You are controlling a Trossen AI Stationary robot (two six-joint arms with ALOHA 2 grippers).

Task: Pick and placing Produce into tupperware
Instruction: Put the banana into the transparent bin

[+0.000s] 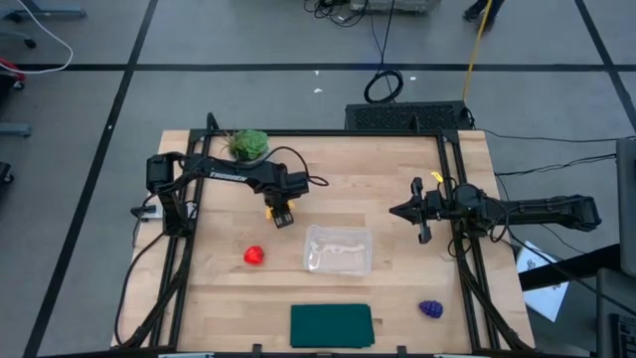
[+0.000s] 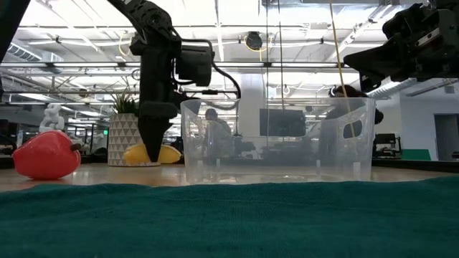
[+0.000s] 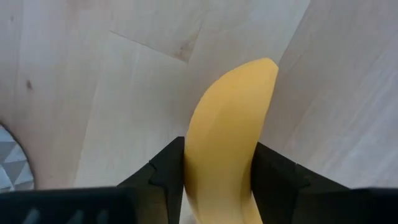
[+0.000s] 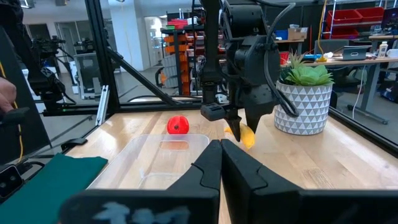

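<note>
Left gripper (image 3: 217, 180) clamped on banana (image 3: 227, 137) at table level, right gripper (image 4: 219, 163) together, idle; could slip or swing loose when lifted toward tupperware (image 1: 338, 249).

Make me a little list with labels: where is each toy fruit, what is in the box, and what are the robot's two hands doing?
banana: on the table, left end effector closed around it
red fruit: on the table, left of the tupperware
grape bunch: near the table's front right corner
tupperware: mid-table, no fruit inside
right end effector: shut, holding nothing, raised right of the tupperware
potted plant: back left
green mat: front edge
</note>
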